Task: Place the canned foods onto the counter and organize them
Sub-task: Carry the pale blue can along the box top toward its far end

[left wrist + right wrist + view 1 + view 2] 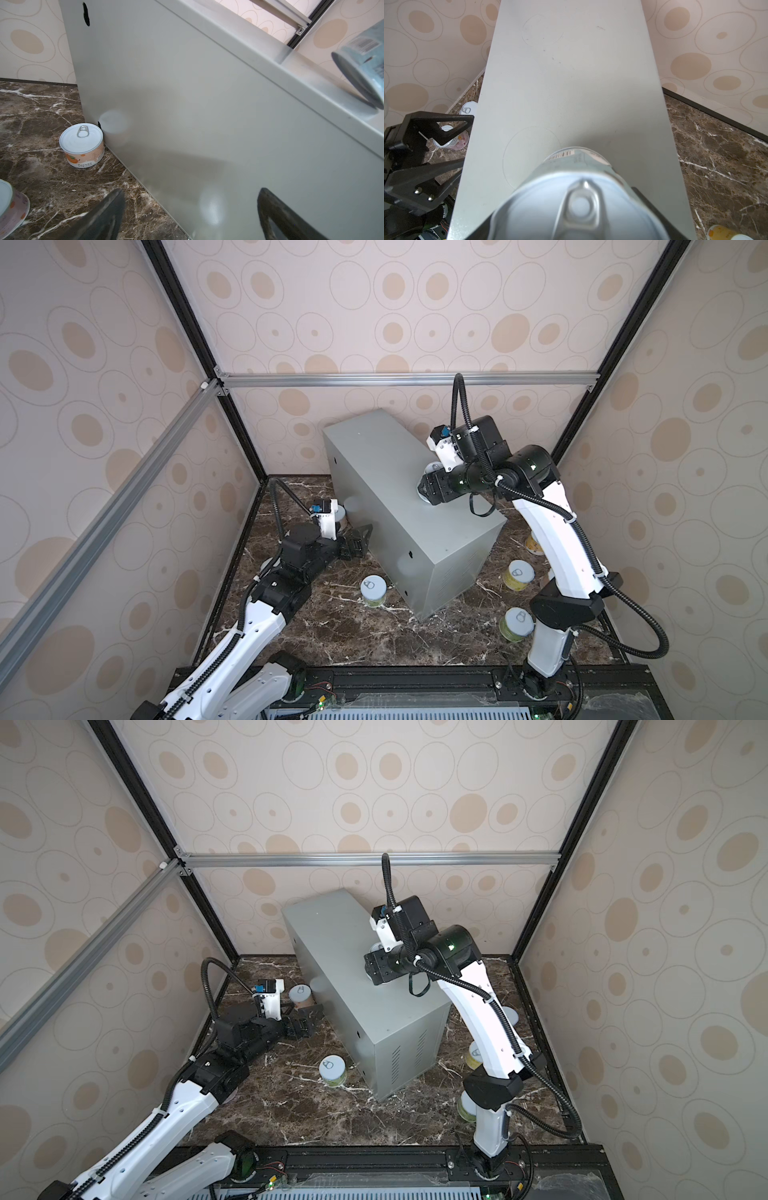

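The counter [374, 456] is a grey metal box standing askew on the marble. My right gripper [571, 209] is shut on a teal can [577, 197]. It hangs just above the counter top near its middle, and its underside shows in the left wrist view [361, 68]. In both top views this gripper [424, 491] hides most of the can. My left gripper [190, 197] is open and empty. It hangs above the marble beside the counter's left wall [359, 541]. An orange-label can [82, 143] stands against that wall.
A pink can [454, 139] stands by my left arm. A green can [374, 590] stands in front of the counter. To the counter's right are three cans [518, 574], [516, 624], [534, 543], partly behind my right arm. Patterned walls enclose the marble floor [374, 639].
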Tool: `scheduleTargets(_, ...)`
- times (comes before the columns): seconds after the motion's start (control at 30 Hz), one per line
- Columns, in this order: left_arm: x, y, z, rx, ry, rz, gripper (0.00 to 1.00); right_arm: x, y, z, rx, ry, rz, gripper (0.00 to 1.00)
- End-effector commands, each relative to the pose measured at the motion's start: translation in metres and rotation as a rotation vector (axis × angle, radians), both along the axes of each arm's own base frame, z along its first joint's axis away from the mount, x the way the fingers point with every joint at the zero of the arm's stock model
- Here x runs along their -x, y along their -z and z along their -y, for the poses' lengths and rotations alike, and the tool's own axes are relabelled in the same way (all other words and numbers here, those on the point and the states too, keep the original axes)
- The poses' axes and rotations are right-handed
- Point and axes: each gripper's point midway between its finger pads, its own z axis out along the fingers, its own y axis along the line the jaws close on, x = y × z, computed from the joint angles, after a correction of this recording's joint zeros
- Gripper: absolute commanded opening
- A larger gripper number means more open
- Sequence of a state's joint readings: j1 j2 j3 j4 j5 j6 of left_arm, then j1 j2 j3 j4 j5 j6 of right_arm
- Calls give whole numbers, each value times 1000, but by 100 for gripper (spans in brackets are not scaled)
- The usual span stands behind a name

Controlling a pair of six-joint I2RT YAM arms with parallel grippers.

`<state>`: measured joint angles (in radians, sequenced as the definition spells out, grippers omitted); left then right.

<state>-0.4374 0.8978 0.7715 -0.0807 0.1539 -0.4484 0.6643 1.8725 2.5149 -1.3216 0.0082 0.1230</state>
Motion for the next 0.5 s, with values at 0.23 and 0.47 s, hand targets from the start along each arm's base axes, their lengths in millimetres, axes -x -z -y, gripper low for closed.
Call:
scheduleTargets(0.23,2,-10,0,30,-4,33,99,-1,17,-15,11,-58,-28,93)
scheduleTargets(0.47,1,-3,-4,8,-25,19,99,9,-7,-15,-53,-109,68,99)
